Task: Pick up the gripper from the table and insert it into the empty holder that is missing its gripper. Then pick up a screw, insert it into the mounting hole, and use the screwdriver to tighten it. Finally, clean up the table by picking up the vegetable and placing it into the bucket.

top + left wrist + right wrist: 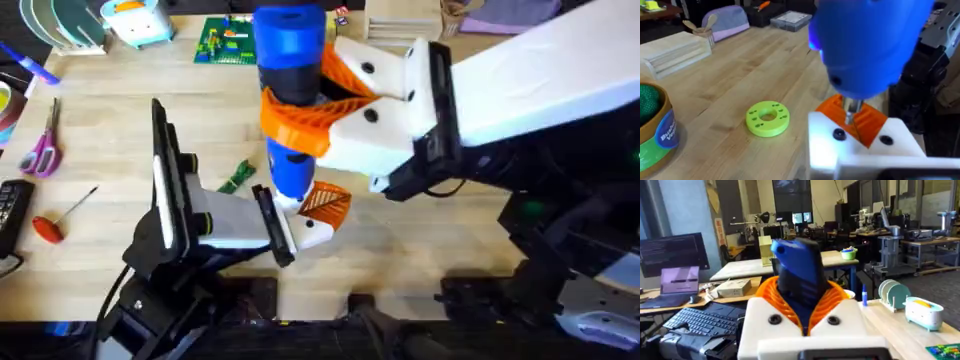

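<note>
Screw-tightening step: right gripper (300, 105), jaws clamping the screwdriver (290, 90), holds its bit on the gripper (855, 117); left jaws' state cannot be told; next, drive the screw home squarely.

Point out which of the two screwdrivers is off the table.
The thick blue powered screwdriver, held upright in the right gripper's orange jaws. The thin red-handled one lies flat on the table near the purple scissors.

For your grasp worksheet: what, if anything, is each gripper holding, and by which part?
The right gripper holds the blue screwdriver around the middle of its body, upright and tip down. Whether the left gripper holds anything cannot be told.
</note>
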{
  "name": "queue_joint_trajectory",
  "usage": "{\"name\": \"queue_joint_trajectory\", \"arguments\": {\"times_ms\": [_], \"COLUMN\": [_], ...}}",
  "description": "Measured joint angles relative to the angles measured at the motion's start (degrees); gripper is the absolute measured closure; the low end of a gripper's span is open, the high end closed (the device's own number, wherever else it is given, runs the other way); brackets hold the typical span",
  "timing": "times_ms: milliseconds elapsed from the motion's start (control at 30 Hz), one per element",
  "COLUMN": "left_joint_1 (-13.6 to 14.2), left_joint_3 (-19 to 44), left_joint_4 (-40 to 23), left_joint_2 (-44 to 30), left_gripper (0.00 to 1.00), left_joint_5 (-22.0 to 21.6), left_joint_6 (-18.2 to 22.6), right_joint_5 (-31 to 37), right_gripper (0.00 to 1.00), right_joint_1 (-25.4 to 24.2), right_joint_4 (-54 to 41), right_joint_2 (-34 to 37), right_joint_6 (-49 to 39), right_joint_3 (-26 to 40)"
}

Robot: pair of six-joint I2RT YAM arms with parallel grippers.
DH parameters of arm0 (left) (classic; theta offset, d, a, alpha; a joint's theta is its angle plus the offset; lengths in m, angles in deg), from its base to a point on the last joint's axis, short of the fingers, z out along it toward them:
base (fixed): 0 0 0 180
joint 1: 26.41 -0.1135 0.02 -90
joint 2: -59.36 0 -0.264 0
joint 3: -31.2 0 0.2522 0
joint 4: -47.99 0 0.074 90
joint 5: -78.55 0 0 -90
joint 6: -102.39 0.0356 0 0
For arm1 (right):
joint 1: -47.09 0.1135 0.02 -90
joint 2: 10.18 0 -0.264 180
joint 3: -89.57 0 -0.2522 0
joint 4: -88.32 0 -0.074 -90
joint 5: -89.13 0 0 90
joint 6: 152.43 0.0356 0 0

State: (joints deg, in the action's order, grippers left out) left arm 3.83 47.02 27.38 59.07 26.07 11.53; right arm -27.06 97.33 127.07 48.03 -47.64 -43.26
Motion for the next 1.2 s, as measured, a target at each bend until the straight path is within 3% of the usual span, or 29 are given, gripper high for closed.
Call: {"name": "queue_joint_trajectory", "arguments": {"times_ms": [1200], "left_joint_1": [0.0], "left_joint_3": [0.0], "left_joint_4": [0.02], "left_joint_2": [-0.02], "left_gripper": [0.995], "left_joint_5": [0.0], "left_joint_6": [0.0], "right_joint_5": [-2.15], "right_gripper": [0.976], "right_joint_1": [-0.9], "right_joint_4": [-1.1], "right_joint_2": [1.14], "right_joint_6": [-2.57], "right_joint_3": [0.1]}}
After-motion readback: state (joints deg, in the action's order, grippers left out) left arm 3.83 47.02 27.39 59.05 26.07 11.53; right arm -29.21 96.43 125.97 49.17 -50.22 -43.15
